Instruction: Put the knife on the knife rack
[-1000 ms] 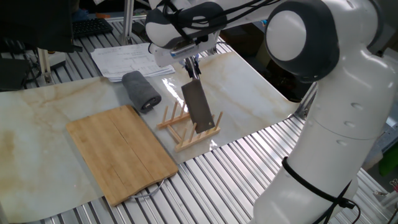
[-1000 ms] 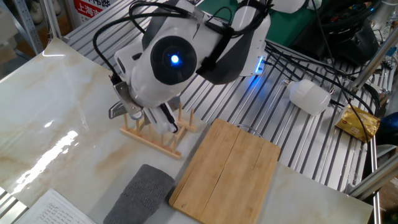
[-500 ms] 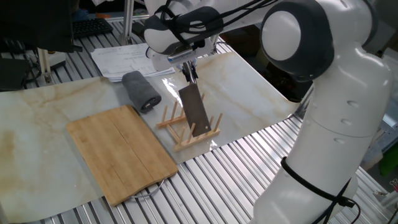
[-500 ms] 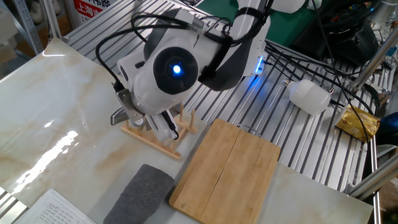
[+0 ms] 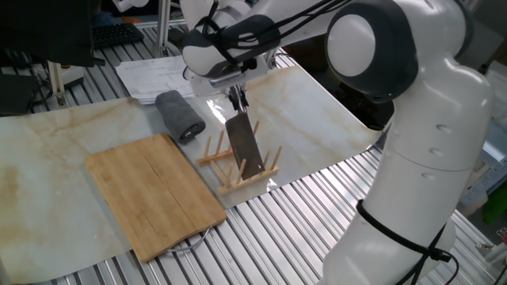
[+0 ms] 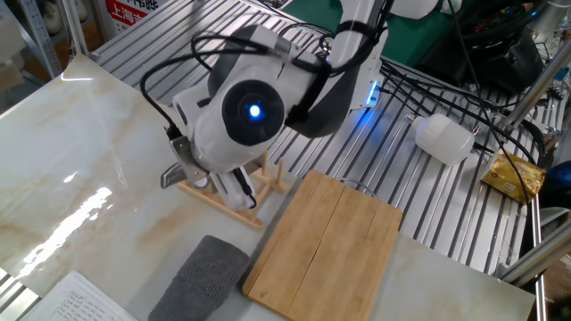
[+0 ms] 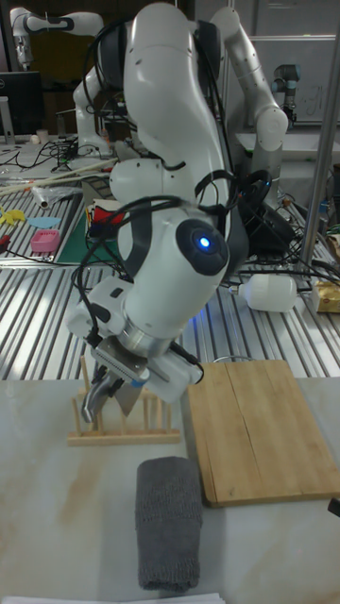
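Observation:
The knife (image 5: 245, 146) hangs with its broad grey blade pointing down, tilted slightly, its lower end among the upright pegs of the small light-wood knife rack (image 5: 226, 174). My gripper (image 5: 238, 98) is shut on the knife's handle from above. In the other fixed view the arm's body hides the fingers; only a grey end of the knife (image 6: 172, 176) shows at the left end of the knife rack (image 6: 219, 193). The tall fixed view shows the knife (image 7: 93, 403) low between the pegs of the knife rack (image 7: 123, 434). Whether the blade rests on the rails is unclear.
A bamboo cutting board (image 5: 154, 194) lies left of the rack. A dark grey rolled cloth (image 5: 180, 115) lies behind it, with papers (image 5: 162, 75) further back. A white light bulb lies on the metal slats beyond the marble sheet.
My gripper has moved down with the knife. The blade has sunk deeper between the rack's pegs.

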`<action>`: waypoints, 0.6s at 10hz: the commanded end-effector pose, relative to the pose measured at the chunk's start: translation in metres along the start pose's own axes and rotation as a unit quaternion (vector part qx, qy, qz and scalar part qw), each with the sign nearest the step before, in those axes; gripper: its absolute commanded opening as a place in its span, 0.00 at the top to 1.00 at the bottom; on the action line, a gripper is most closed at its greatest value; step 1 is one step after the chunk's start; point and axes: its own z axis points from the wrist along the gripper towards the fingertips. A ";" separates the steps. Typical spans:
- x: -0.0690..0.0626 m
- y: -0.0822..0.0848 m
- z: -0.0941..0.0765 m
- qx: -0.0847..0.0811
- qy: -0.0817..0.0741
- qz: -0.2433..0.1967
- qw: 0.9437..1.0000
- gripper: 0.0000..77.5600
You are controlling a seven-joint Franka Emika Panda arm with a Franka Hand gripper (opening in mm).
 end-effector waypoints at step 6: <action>-0.008 0.023 0.028 -0.027 0.002 0.015 1.000 0.98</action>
